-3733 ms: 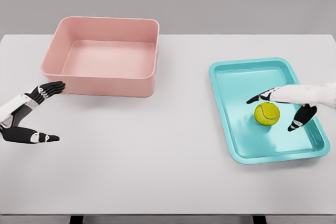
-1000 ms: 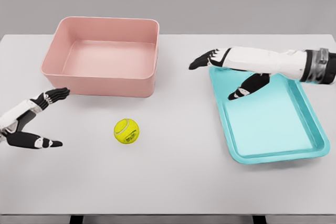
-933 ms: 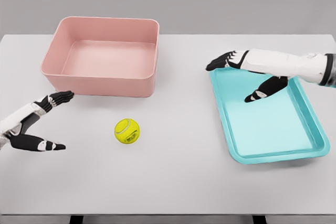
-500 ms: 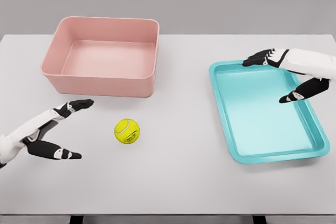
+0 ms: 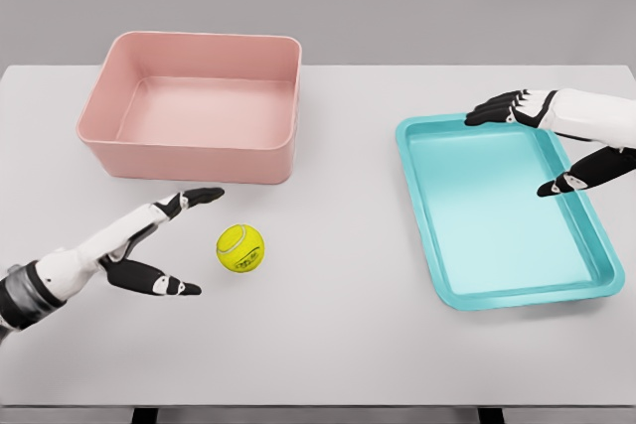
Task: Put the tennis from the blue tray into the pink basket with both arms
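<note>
Ball out of the empty turquoise plastic tray (image 5: 581, 280) but not yet in the pink rectangular basket (image 5: 189, 161), the fuzzy yellow tennis ball (image 5: 240, 247) lying on the white table (image 5: 328, 345) just beyond the left hand (image 5: 159, 245), fingers spread wide, touching nothing, while the right hand (image 5: 556, 141) hovers open and empty.

A white table (image 5: 328, 345) carries 3 things: a pink basket (image 5: 195, 106) beyond the left hand (image 5: 149, 245), a tennis ball (image 5: 239, 247) just beside its fingertips, and a blue tray (image 5: 502, 211) under the right hand (image 5: 556, 136).
</note>
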